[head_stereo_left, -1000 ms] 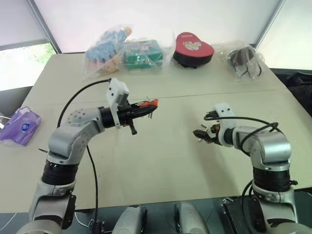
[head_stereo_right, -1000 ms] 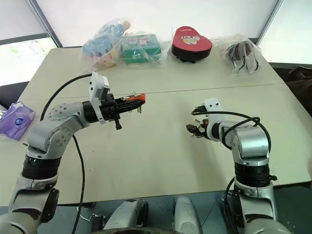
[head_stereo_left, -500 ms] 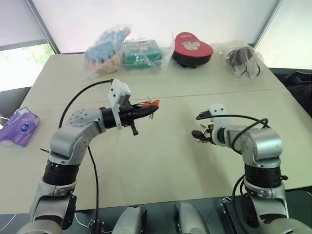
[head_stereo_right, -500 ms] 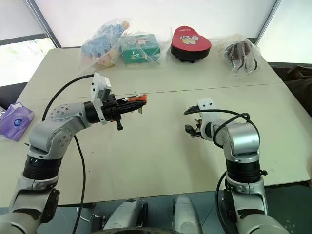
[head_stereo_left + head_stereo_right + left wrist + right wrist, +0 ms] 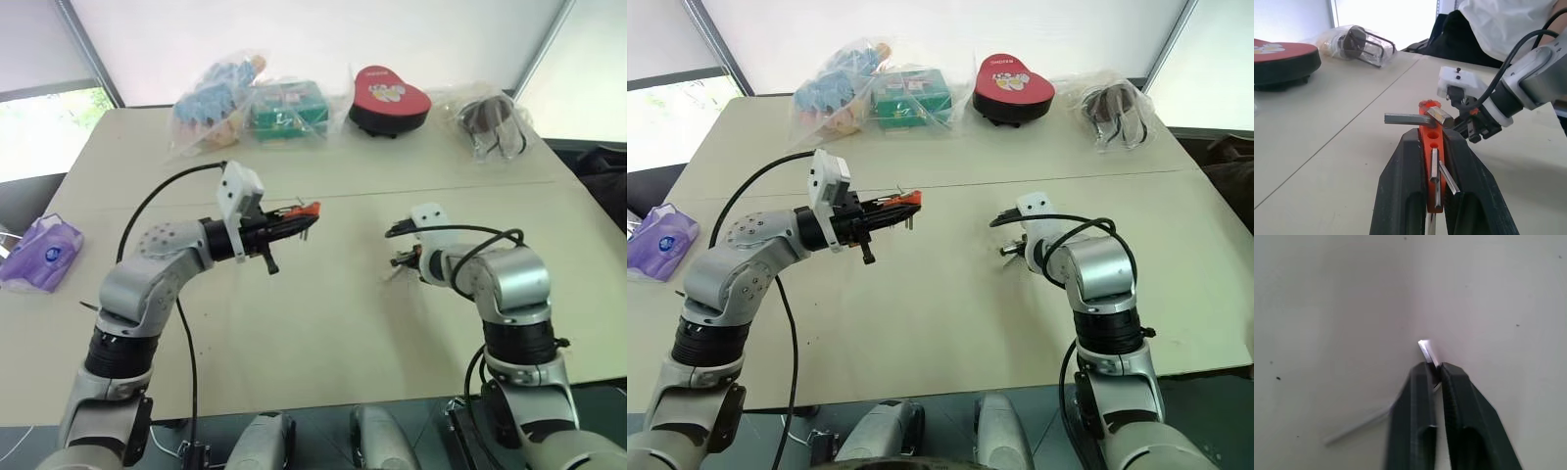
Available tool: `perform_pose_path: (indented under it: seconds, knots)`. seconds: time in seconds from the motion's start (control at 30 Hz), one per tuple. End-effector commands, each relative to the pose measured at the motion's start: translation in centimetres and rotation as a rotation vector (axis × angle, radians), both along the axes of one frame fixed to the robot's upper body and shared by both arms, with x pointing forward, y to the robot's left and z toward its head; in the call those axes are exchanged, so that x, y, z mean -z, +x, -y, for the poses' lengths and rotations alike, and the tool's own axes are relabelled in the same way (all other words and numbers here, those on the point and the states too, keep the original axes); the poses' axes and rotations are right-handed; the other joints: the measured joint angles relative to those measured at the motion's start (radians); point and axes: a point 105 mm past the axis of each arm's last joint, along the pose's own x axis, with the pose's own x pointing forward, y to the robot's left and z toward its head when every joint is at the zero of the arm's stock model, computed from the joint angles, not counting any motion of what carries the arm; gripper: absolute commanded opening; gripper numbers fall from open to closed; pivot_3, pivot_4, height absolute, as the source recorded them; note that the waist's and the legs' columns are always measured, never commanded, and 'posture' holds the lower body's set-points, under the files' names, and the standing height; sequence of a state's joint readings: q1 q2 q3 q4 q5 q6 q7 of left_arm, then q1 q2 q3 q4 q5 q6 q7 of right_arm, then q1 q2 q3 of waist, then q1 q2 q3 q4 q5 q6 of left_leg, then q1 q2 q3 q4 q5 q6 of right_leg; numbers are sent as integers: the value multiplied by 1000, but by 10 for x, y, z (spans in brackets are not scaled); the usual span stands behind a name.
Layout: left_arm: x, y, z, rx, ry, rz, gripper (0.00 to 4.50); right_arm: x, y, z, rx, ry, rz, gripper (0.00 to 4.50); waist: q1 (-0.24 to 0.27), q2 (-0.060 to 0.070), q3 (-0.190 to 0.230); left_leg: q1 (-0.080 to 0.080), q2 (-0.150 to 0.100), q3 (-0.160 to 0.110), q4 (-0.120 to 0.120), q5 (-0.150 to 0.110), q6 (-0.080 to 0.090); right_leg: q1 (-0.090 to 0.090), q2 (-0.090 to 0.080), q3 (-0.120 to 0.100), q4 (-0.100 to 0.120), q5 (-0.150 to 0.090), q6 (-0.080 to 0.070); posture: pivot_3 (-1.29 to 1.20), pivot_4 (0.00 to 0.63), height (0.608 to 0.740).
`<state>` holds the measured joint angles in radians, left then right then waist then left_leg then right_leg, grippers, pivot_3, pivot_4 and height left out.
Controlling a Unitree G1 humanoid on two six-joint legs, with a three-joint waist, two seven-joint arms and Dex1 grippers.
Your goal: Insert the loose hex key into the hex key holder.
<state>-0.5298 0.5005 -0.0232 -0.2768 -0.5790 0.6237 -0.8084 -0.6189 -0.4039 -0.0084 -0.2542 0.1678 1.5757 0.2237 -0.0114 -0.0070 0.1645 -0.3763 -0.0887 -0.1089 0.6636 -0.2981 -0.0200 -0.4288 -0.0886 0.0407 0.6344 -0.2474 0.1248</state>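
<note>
My left end effector [image 5: 1432,147] is closed on the hex key holder [image 5: 1430,147] and holds it up above the bench [image 5: 323,323], pointing toward my right side. A few thin metal keys stick out of the orange block. My right end effector [image 5: 1433,371] points down at the bench, and its two fingers are pinched on the loose hex key [image 5: 1427,351]. A short shiny end pokes out past the fingertips. The two are well apart.

Orange-red hex key holder [image 5: 1429,142], seemingly grey loose hex key [image 5: 1427,351]
</note>
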Motion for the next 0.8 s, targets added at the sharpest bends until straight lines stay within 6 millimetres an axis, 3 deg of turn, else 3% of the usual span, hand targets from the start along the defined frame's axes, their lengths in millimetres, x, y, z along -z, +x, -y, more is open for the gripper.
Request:
perform_pose_path:
  seconds: [0.03, 0.13, 0.2, 0.27, 0.43, 0.57, 0.67, 0.8]
  knots:
    - [-12, -2, -1, 2, -5, 59, 0, 5, -6, 3, -2, -8, -28, 10, 0, 0, 0, 0, 0, 0, 0, 0, 0, 0, 0, 0, 0, 0, 0, 0, 150, 740]
    - [-12, -1, 0, 2, -8, 60, 0, -3, -3, -2, -61, -19, 56, 10, 1, 0, 0, 0, 0, 0, 0, 0, 0, 0, 0, 0, 0, 0, 0, 0, 150, 740]
    - [-12, -1, 1, 3, -13, 59, 0, -18, 4, -9, -145, -73, 197, 10, -1, 0, 0, 0, 0, 0, 0, 0, 1, 0, 0, 0, -1, 0, 0, 0, 150, 740]
    - [-13, 0, 2, 2, -24, 56, 0, -43, 13, -20, -264, -131, 422, 10, -2, 0, 0, 0, 0, 0, 0, 0, 1, 0, 0, 0, -1, 0, 0, 0, 150, 740]
    - [-14, 3, 6, 10, -71, 21, 0, -104, 20, -42, -548, -459, 954, 10, -4, 0, 1, 0, 0, 2, 0, 0, 0, 0, 0, 0, -1, 0, 0, 0, 150, 740]
    - [-14, 5, 12, 45, -90, -11, 0, -157, 14, -66, -758, -604, 1289, 10, -7, 0, 1, 0, 0, 2, -1, 0, 0, -1, 1, 0, -1, 0, 0, 0, 150, 740]
    - [-16, 6, 14, 68, -85, -14, 0, -179, 6, -79, -884, -637, 1446, 10, -6, 0, 1, 0, 1, 2, -1, 0, 0, -1, 1, 0, -1, 0, 0, 0, 150, 740]
    - [-20, 7, 15, 88, -76, -5, 0, -188, -10, -91, -1058, -694, 1595, 10, -3, -1, 1, 0, 0, 1, -1, 0, 0, 0, 1, 0, -3, 0, 0, 0, 150, 740]
